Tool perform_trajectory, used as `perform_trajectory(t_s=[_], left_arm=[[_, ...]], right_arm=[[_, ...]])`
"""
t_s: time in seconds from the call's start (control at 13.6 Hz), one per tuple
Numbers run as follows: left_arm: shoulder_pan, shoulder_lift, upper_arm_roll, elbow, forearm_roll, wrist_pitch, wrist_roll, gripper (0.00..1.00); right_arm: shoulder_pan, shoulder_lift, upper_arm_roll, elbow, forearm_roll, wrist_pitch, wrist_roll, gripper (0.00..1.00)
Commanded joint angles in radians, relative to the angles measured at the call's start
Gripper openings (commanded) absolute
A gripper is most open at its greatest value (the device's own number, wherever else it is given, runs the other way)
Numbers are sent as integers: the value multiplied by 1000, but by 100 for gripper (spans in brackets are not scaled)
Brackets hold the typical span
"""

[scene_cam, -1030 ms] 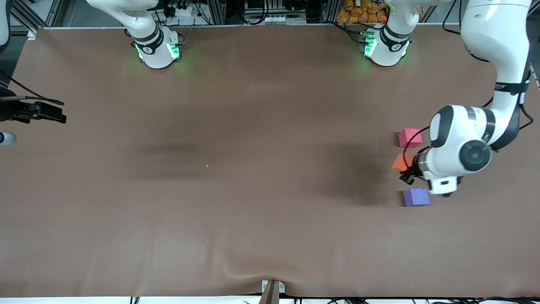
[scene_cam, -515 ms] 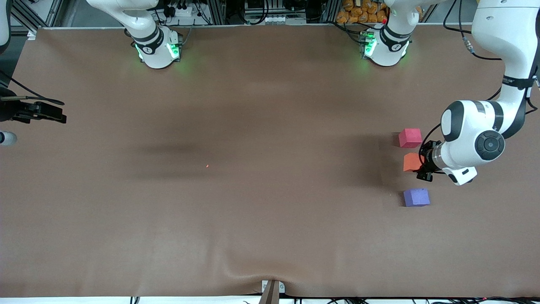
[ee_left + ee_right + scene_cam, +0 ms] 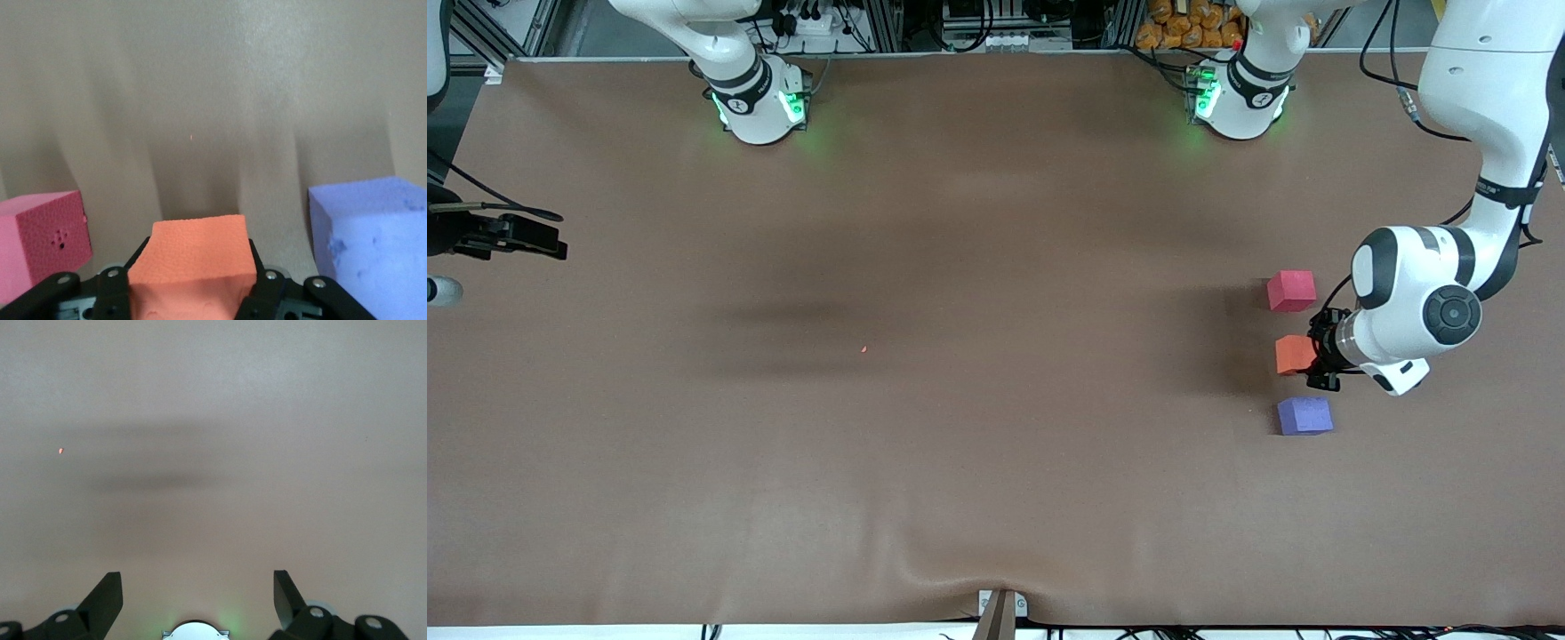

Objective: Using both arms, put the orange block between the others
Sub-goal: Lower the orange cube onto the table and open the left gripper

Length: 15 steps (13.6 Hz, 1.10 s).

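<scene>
Left gripper (image 3: 190, 293) clamps the orange block (image 3: 1294, 354), a matte pebbled foam cube, in the gap between the pinkish-red cube (image 3: 1291, 290) and the purple-blue cube (image 3: 1304, 415), at the left arm's end of the brown table (image 3: 960, 356). Right gripper (image 3: 197, 597) is spread wide over bare table, holding nothing; that arm waits.

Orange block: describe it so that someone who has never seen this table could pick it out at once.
Start at the brown table and go to the left arm's end, where three small cubes form a line. The orange block is the middle one, clamped in the left gripper. The pinkish-red cube lies farther from the front camera and the purple-blue cube nearer; only the orange one is gripped.
</scene>
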Motion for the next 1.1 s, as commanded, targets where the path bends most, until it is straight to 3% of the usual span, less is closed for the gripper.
perform_trajectory(t_s=[0.0,0.88,0.96,1.03], left_arm=[[8,13,-7,-8,-1,48,-16,0],[8,54,-7,-10,-2,131,-56,0],[8,54,-7,-10,-2,137,-92,35],[8,54,-7,-10,-1,137,-111,99]], right_arm=[[-2,-4,5,-1,-19,-2,2,100],[0,-4,5,-1,-19,-2,2,100],[-2,-4,5,-1,-19,-2,2,100],[-2,-4,5,-1,-19,-2,2,100]])
